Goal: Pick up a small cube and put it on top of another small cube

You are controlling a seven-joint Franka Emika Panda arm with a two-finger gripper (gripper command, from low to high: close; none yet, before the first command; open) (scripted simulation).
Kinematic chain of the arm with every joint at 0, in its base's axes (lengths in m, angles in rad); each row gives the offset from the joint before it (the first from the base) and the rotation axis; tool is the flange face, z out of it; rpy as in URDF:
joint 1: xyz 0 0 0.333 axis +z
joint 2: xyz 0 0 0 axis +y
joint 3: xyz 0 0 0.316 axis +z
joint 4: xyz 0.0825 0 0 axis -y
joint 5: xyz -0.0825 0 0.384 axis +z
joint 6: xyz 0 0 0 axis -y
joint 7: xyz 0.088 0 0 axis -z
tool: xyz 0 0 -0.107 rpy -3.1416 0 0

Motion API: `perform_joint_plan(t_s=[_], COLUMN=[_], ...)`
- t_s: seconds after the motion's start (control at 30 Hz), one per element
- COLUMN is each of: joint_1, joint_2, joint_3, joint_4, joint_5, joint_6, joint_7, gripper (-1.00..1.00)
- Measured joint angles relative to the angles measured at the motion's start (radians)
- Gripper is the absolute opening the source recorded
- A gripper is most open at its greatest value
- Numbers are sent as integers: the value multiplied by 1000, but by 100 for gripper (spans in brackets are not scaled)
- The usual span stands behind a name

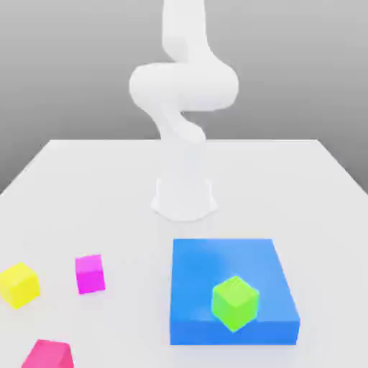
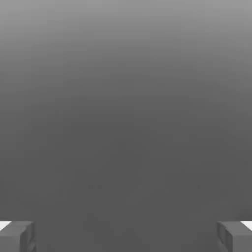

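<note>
A small crimson, pinkish-red cube (image 1: 48,355) lies at the table's front edge on the exterior view's left, partly cut off by the frame. A magenta-purple cube (image 1: 90,274) and a yellow cube (image 1: 19,284) sit behind it. A green cube (image 1: 235,302) rests on a flat blue block (image 1: 215,269). In the hand view my gripper (image 2: 126,237) is open, its two grey fingertips (image 2: 17,236) far apart with nothing between them, facing a plain grey background. The white arm (image 1: 183,93) rises from its base at the table's middle.
The white table (image 1: 287,187) stretches around the arm's base (image 1: 184,198). The blue block stands in front of the base, toward the exterior view's right. The three loose cubes cluster at the front left.
</note>
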Motion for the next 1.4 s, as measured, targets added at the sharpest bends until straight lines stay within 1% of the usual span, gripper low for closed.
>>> perform_joint_plan(t_s=[0.3, 0.57, 0.77, 1.0, 1.13, 1.17, 1.4], joint_1=[20, 1, -47, -98, -139, -150, -151], joint_2=[331, 623, 838, 1080, 1224, 1254, 1259], joint_3=[-120, -195, -213, -239, -199, -186, -185], joint_4=[24, 45, 60, 76, 103, 110, 111], joint_5=[75, 157, 200, 200, 244, 255, 257], joint_6=[79, 146, 199, 267, 361, 384, 385], joint_7=[-116, -229, -301, -350, -389, -397, -399], gripper=[0, 0, 0, 0, 0, -100, -100])
